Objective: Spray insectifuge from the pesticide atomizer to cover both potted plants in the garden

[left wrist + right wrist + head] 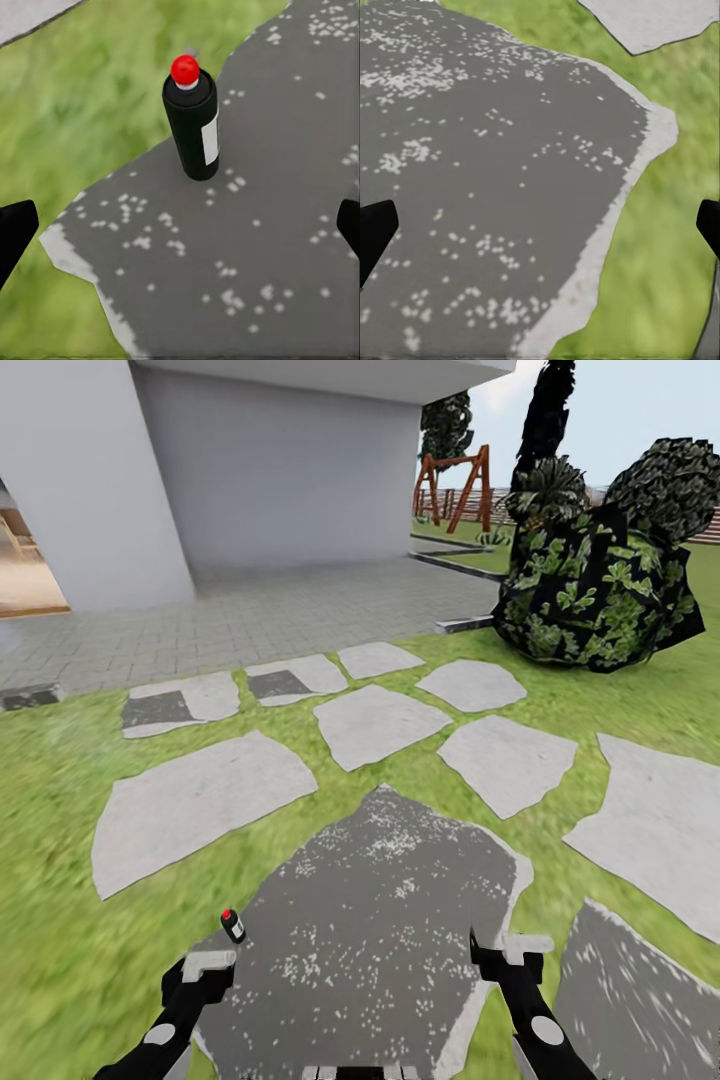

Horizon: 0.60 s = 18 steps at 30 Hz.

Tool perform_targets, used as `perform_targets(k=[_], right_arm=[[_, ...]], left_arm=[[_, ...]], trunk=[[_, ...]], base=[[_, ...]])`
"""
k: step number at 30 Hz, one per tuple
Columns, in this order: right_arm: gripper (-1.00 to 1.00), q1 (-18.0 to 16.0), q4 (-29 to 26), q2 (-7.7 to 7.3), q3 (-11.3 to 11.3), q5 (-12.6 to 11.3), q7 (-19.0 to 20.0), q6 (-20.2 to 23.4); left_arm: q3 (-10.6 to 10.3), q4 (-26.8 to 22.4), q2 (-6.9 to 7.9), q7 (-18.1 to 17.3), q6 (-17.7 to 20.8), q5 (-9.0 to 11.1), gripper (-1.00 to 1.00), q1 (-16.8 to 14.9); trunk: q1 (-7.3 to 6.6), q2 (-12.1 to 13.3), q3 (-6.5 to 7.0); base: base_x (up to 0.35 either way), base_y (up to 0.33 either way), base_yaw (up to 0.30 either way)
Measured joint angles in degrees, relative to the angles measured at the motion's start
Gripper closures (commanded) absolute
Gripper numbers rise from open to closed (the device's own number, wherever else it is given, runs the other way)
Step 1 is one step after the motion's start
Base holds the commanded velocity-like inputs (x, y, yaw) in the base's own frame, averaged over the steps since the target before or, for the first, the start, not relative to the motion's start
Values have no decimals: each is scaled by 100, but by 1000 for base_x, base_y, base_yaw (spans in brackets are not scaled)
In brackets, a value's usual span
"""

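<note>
Left hand spread wide, pesticide atomizer upright just ahead on grey paving, right hand spread too

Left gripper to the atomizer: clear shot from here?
Probably yes. The atomizer stands upright on the dark mottled stone, just ahead of the left gripper. The gripper is open, the bottle sits between its fingers' line in the wrist view, and nothing lies in between.
</note>
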Motion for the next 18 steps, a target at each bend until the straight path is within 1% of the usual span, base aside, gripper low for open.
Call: perform_targets(k=[6,18], right_arm=[[-100,0,-8,0,9,3,6,0],[-100,0,-16,0,16,5,9,0]], left_arm=[[0,0,-2,1,-1,2,-100,2],[0,0,-3,2,-2,0,-100,-1]], trunk=[[15,-8,-177],[46,-24,-450]], base=[[0,0,0],[0,0,0]])
